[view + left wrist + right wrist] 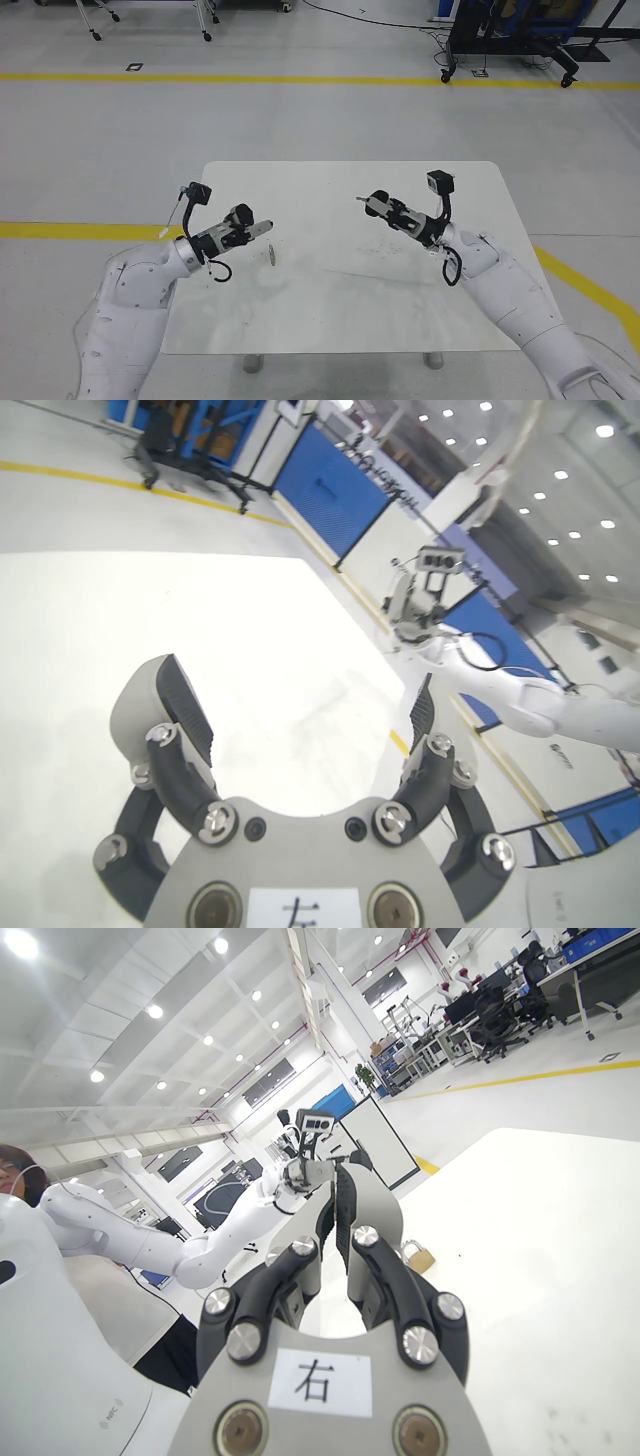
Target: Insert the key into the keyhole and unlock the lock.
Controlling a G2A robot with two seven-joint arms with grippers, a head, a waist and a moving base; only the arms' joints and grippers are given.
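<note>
- The left gripper [265, 230] [300, 672] is hanging over the left half of the tabletop [450, 300], roughly midway between its far and near edges. Its fingers [185, 700] are standing wide apart and holding nothing between them.
- The right gripper [365, 202] [345, 1173] is hovering over the middle of the tabletop, a little toward the far edge, and is pointing toward the left side. Its ribbed pads [327, 1223] are pressing flat together.
- A thin sliver is sticking out past the right gripper's tips; it is too small to tell whether it is the key.
- The padlock [272, 253] [419, 1255], with a brass body and a silver shackle, is sitting on the tabletop in the left half. It is sitting just beside the left gripper's fingertips, on the side toward the near edge, and nothing is touching it. It is standing upright.
- The two grippers are facing each other across the middle of the tabletop, well apart, and the padlock is sitting far closer to the left one.
</note>
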